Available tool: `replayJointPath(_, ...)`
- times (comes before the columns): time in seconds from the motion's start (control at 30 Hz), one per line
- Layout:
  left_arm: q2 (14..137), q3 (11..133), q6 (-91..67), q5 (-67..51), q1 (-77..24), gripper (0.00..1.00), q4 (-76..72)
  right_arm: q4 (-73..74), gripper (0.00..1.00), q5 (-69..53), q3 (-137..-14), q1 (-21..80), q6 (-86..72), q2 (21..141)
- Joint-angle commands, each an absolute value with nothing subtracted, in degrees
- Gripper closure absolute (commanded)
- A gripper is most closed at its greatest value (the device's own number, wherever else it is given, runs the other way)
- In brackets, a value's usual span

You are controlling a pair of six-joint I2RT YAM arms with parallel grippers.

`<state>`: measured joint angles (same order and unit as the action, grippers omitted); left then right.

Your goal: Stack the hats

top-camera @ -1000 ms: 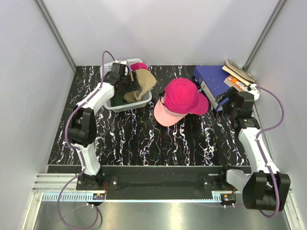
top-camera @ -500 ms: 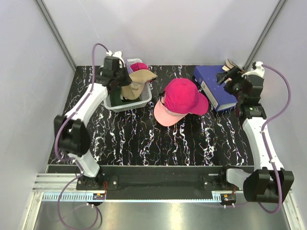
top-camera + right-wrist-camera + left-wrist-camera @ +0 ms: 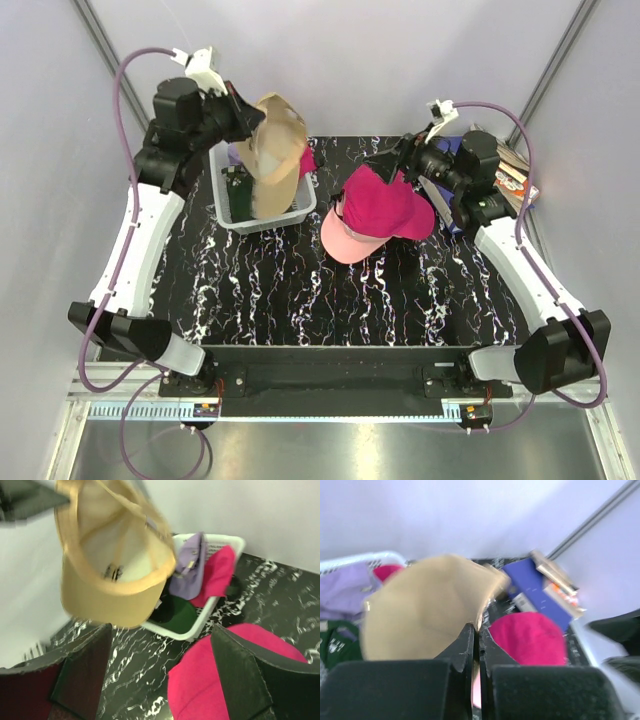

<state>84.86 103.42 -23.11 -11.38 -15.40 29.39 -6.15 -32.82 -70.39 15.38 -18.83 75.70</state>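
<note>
Tan cap [image 3: 272,145] was gripped by the left end effector [image 3: 246,119] at ten o'clock; the right end effector [image 3: 161,630] was held open.

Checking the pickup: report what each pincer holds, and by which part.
Left pincer grips the tan hat by its crown edge, brim hanging down. Right pincer is open, holding nothing.

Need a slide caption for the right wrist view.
Left gripper holds the tan cap up over the basket; open right gripper hovers by the magenta cap on the table.
</note>
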Motion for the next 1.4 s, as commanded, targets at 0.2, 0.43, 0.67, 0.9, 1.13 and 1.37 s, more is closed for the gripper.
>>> replayJointPath(0.2, 85.4, 112.2, -34.3, -15.3, -15.5, 1.00, 31.9, -6.9, 0.17, -30.3, -73.4, 28.4, -2.7, 73.4)
replayJointPath(0.43, 85.5, 112.9, -36.7, -11.6, -19.3, 1.00, 28.4, -12.7, 0.15, -18.7, -69.1, 36.1, -1.6, 72.0)
replayJointPath(0.67, 83.8, 111.3, -43.1, 6.2, -24.8, 1.00, 25.1, -17.3, 0.16, -12.9, -65.1, 37.5, -5.8, 69.7)
replayJointPath(0.9, 84.4, 111.3, -49.3, 15.4, -28.1, 1.00, 21.7, -16.3, 0.18, -9.0, -65.7, 43.4, -0.3, 69.3)
replayJointPath(1.13, 85.0, 112.0, -55.4, 20.3, -31.9, 1.00, 19.0, -17.8, 0.17, 1.9, -65.6, 48.9, 10.9, 71.9)
replayJointPath(1.37, 85.3, 112.1, -55.9, 25.7, -34.6, 1.00, 15.7, -21.3, 0.17, 5.5, -66.3, 53.1, 15.7, 74.0)
